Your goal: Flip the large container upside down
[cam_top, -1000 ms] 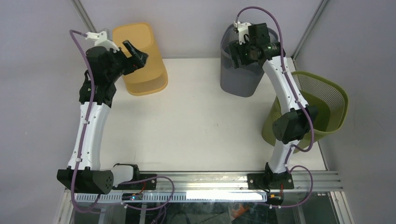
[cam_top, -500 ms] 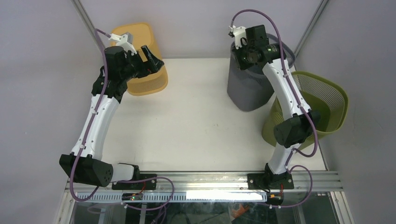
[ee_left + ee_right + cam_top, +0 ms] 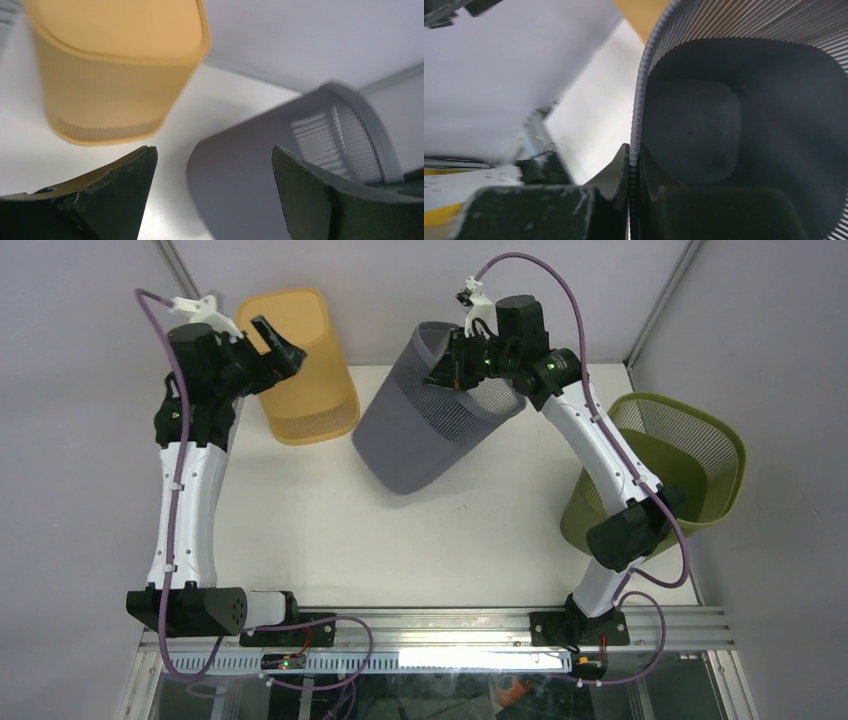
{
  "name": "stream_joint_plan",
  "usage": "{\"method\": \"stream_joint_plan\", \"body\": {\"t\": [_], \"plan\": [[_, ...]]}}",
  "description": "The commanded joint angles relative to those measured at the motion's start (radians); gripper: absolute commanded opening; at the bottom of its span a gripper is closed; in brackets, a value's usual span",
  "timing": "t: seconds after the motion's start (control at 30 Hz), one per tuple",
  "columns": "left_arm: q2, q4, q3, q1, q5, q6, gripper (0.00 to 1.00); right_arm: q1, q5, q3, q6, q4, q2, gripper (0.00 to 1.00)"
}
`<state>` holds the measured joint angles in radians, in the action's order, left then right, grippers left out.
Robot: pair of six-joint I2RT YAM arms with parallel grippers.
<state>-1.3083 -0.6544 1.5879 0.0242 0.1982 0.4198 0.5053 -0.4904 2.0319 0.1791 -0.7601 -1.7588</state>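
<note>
The large container (image 3: 430, 435) is a grey ribbed bin, tipped over leftward at the back middle of the table, its base toward the front left and its mouth up and to the right. My right gripper (image 3: 452, 370) is shut on its rim; the right wrist view shows the ribbed rim pinched between the fingers of that gripper (image 3: 630, 155), with the bin's dark inside (image 3: 744, 125) beside them. My left gripper (image 3: 280, 345) hangs open above the orange bin, holding nothing. In the left wrist view the gap of the left gripper (image 3: 212, 150) frames the grey bin's side (image 3: 240, 170).
An orange mesh bin (image 3: 300, 370) stands upside down at the back left, also large in the left wrist view as the orange bin (image 3: 115, 75). A green mesh bin (image 3: 690, 470) sits at the right table edge beside the right arm. Walls close in behind.
My right gripper has shut on the grey bin's rim and tipped the bin from upright over to the left. The left arm swung in toward the orange bin and back, staying open.
</note>
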Motion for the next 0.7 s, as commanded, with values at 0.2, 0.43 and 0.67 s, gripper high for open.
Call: {"method": "stream_joint_plan", "body": {"t": [0.2, 0.43, 0.67], "plan": [[0.05, -0.041, 0.232, -0.095, -0.035, 0.008, 0.89, 0.028, -0.393, -0.352, 0.674, 0.768, 0.094, 0.0], [0.043, -0.001, 0.151, -0.095, 0.075, 0.031, 0.88, 0.023, -0.34, -0.529, 0.722, 0.802, 0.068, 0.0], [0.049, -0.001, 0.066, -0.095, 0.111, 0.002, 0.88, -0.008, -0.273, -0.667, 0.682, 0.748, 0.074, 0.04]]}}
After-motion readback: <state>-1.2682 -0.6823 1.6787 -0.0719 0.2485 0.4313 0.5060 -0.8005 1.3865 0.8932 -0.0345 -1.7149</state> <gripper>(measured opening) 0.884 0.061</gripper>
